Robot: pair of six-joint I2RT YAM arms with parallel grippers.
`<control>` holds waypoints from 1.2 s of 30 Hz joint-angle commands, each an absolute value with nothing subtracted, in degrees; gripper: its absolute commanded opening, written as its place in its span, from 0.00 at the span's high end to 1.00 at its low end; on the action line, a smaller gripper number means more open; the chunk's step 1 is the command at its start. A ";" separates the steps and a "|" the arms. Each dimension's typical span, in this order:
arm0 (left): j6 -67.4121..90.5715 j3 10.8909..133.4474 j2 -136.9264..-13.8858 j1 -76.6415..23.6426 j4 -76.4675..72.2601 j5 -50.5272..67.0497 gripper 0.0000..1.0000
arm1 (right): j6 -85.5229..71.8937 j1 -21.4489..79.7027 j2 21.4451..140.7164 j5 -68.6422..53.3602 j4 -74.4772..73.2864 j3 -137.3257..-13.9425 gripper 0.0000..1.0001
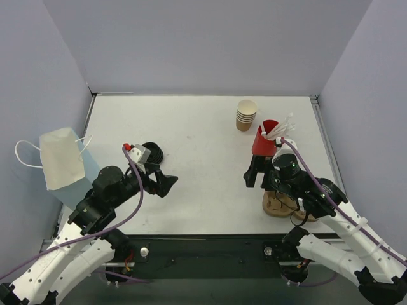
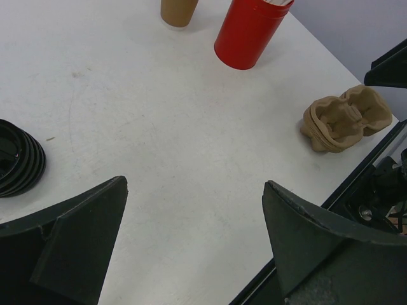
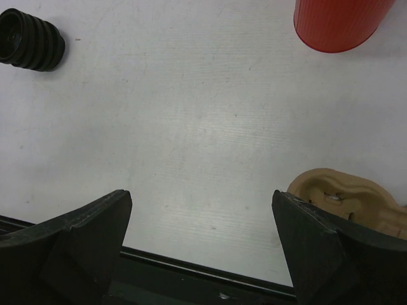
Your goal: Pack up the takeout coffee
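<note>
**A:** White table (image 1: 203, 171), pale walls on three sides, and we start at the near edge. Our left end effector (image 2: 194, 238) hangs over bare table, released, fingers spread wide with nothing between them.

**B:** Same on the other side. Our right end effector (image 3: 203, 244) is spread wide and empty, and the pulp carrier (image 3: 346, 194) sits just beside one finger.

**A:** So where's the takeout coffee?

**B:** It's not ready yet. No view shows a lidded brown cup. Moving out, there's the stack of black lids (image 2: 19, 159) near our left arm and the light-blue paper bag (image 1: 62, 159) standing on the table's left side. Then comes the red cup (image 2: 250, 32), and farthest back the stack of brown cups (image 1: 245, 114), with no lids on them.

**A:** That's our first worry, then. If we go for the stack, we'd be taking the right cups, but still without lids.

**B:** And several cups could lift together, since they're nested.

**A:** Our right arm is also close to the red cup. A careless swing toward the back could tip it.

**B:** The bag looks soft too. It may fold if we push anything in.
</note>
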State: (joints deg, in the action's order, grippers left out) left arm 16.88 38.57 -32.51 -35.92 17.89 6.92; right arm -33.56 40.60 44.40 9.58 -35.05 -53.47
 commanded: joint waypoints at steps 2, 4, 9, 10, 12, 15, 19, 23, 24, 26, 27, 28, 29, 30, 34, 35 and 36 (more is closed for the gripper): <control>16.08 40.60 -31.91 -36.12 17.58 6.86 0.03 | -32.34 40.96 47.80 11.33 -35.24 -56.60 0.00; 16.17 40.60 -31.20 -36.12 17.67 5.45 0.03 | -32.61 40.96 48.69 12.21 -34.90 -57.21 0.00; 16.08 40.08 -29.54 -36.12 17.49 2.64 0.03 | -33.22 40.96 52.29 13.27 -33.66 -59.32 0.00; 16.08 39.99 -29.53 -36.12 17.49 2.55 0.03 | -32.96 40.87 52.90 13.10 -33.31 -60.28 0.01; 15.91 40.25 -29.44 -36.04 17.49 2.20 0.03 | -32.09 40.87 54.75 12.92 -32.35 -63.27 0.02; 15.73 40.60 -29.53 -36.04 18.02 1.41 0.03 | -26.82 40.96 58.44 13.09 -28.93 -68.45 0.05; 15.82 40.52 -28.48 -35.86 17.93 0.44 0.03 | -16.28 40.61 68.01 17.75 -24.00 -79.15 0.09; 16.00 39.73 -27.42 -35.60 17.14 0.44 0.03 | -6.34 38.85 79.08 21.18 -21.45 -88.57 0.23; 16.08 39.55 -27.42 -35.60 17.05 0.44 0.03 | -5.11 38.15 83.97 22.23 -21.53 -90.51 0.30; 16.08 39.64 -27.60 -35.60 17.14 0.35 0.03 | -3.69 35.60 88.57 22.50 -21.88 -95.33 0.38; 16.17 39.73 -27.60 -35.60 17.23 0.44 0.03 | -3.60 34.73 92.60 21.37 -22.15 -96.75 0.43; 16.17 39.90 -27.86 -35.60 17.40 0.44 0.03 | -3.26 33.15 94.46 20.66 -22.24 -98.25 0.45; 16.26 39.99 -27.77 -35.60 17.58 0.44 0.03 | -2.99 32.53 96.22 19.87 -22.41 -100.52 0.49; 16.26 39.99 -27.77 -35.60 17.49 0.44 0.03 | -2.73 31.82 99.29 19.25 -22.50 -101.76 0.51; 16.26 39.90 -27.51 -35.51 17.32 0.70 0.03 | -1.15 29.01 105.98 16.89 -22.59 -106.34 0.58; 16.26 39.90 -27.34 -35.59 17.40 0.70 0.03 | -0.53 27.96 108.61 16.35 -22.67 -107.22 0.60; 16.26 39.90 -27.25 -35.51 17.40 0.79 0.03 | 1.04 27.60 109.94 15.91 -22.68 -108.71 0.60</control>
